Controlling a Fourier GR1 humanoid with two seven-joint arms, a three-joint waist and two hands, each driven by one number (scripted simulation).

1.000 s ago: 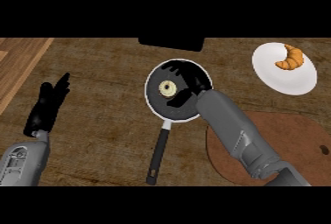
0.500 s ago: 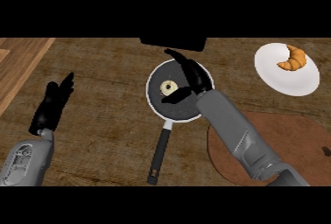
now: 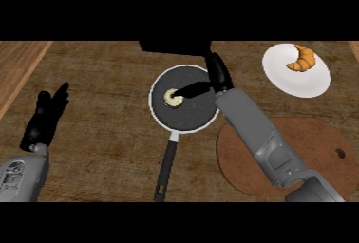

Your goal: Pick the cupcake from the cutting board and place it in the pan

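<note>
The cupcake sits inside the pan, left of centre, and the cutting board carries nothing. The right robot hand is released, one finger pointing left beside the cupcake. Open tabletop lies all round; the pan handle points toward the robot. The left robot hand rests open, well apart.

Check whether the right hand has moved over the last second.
Yes. The right hand has lifted toward the far rim of the pan and opened, leaving the cupcake inside; a second ago it covered the pan's middle.
</note>
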